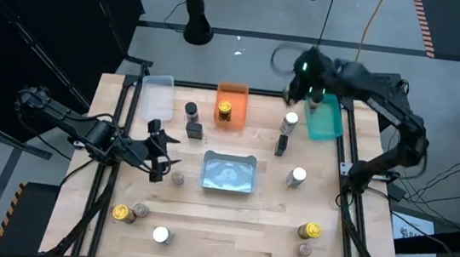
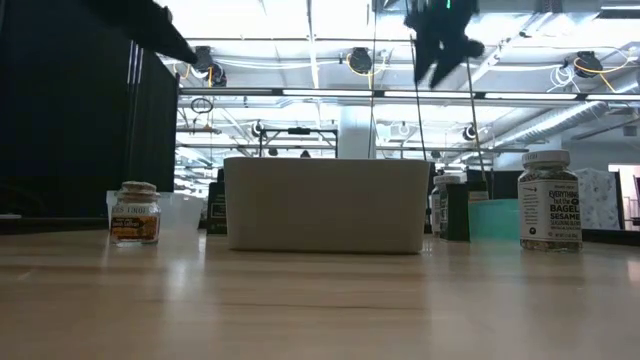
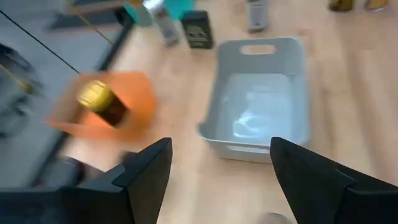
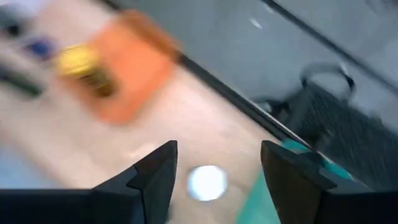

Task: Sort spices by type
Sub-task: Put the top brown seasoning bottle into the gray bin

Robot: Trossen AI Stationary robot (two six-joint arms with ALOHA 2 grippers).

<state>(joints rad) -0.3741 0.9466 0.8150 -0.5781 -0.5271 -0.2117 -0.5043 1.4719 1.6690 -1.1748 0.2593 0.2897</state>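
Small spice jars stand on their bases across the wooden table (image 1: 228, 231). One gold-lidded jar (image 1: 225, 109) sits in the orange bin (image 1: 232, 94), and a white-lidded jar (image 1: 289, 120) stands beside the teal bin (image 1: 327, 120). My left gripper (image 1: 159, 151) is open above the table's left part, left of the grey bin (image 1: 228, 172); its fingers (image 3: 146, 174) hold nothing. My right gripper (image 1: 303, 86) hangs high over the far edge near the teal bin, open and empty. In the right wrist view the white-lidded jar (image 4: 207, 182) shows far below it.
A clear bin (image 1: 158, 97) stands at the far left. A brown-lidded jar (image 1: 178, 177) stands close to my left gripper and a white-lidded one (image 1: 296, 177) right of the grey bin. More jars (image 1: 122, 212) (image 1: 310, 231) stand near the front edge. Dark containers (image 1: 195, 129) stand between the bins.
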